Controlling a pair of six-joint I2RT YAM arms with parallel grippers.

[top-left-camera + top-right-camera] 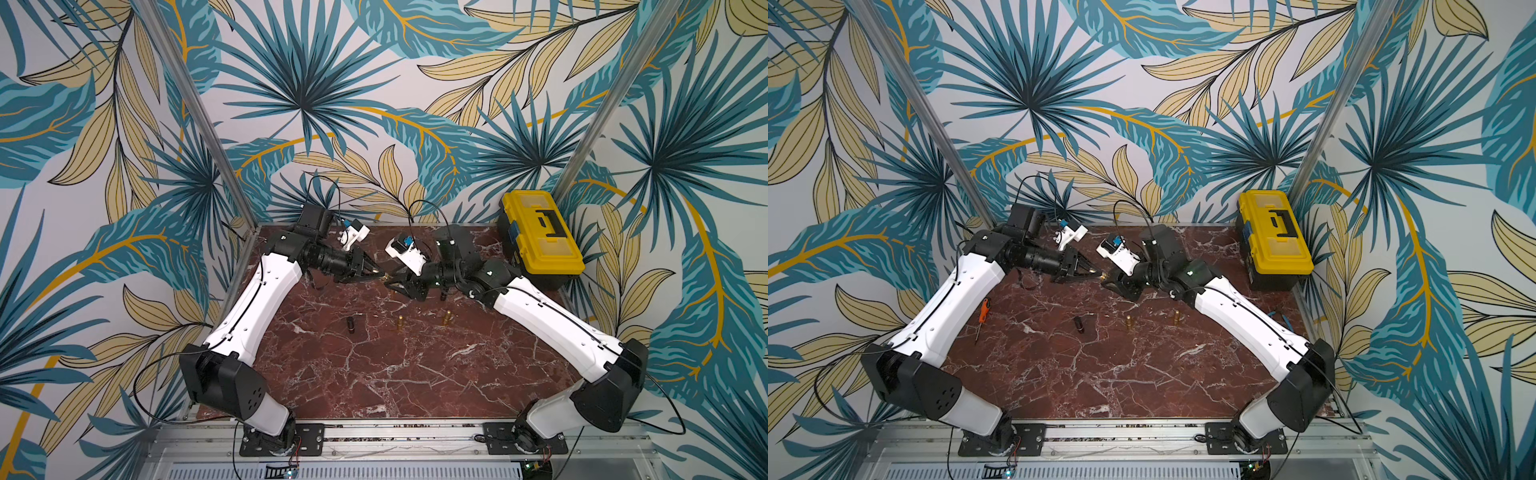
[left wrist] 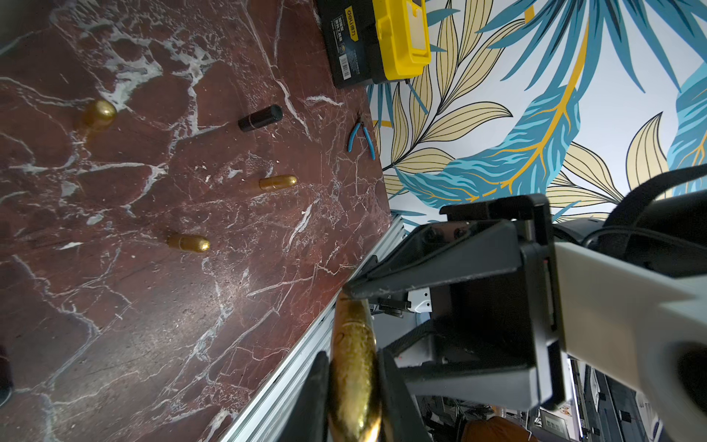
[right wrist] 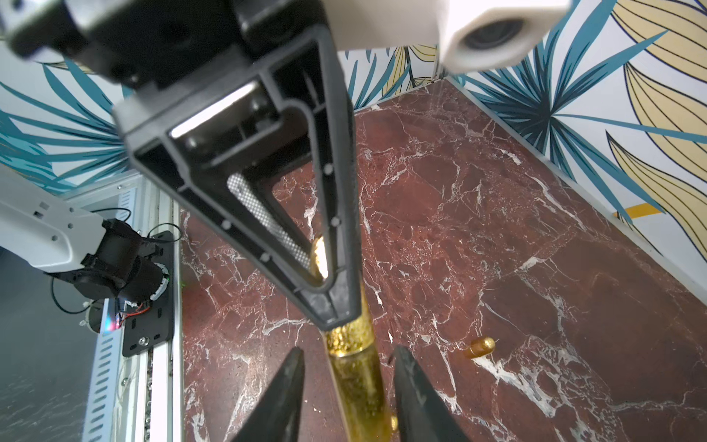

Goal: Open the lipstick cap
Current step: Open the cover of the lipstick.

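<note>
— Where is the lipstick right now?

— A glittery gold lipstick tube (image 1: 384, 274) is being held in the air over the back of the red-brown marble tabletop (image 1: 374, 374), between the two arms. The left gripper (image 1: 376, 272) is pinching one end. Its own wrist view is showing the black fingers (image 2: 310, 405) pressing on both sides of the tube.

— And the other arm?

— The right gripper (image 1: 387, 280) is straddling the opposite end. Both top views are showing it too small to tell whether it is touching. The right wrist view is showing the jaws spread, with a thin strip of table between each finger (image 3: 275, 405) and the tube.

— Anything else around?

— An orange-handled screwdriver (image 1: 982, 318) is lying beside the left arm in a top view; from a slightly shifted angle the arm is hiding it. Blue-handled pliers (image 2: 361, 136) are lying at the table's edge near the yellow-and-black toolbox (image 2: 401, 38), showing clearest from the left wrist. A spare gold tube (image 1: 400, 323), a second gold tube (image 1: 446, 318) and a black tube (image 1: 351, 324) are resting nearer the front.
</note>
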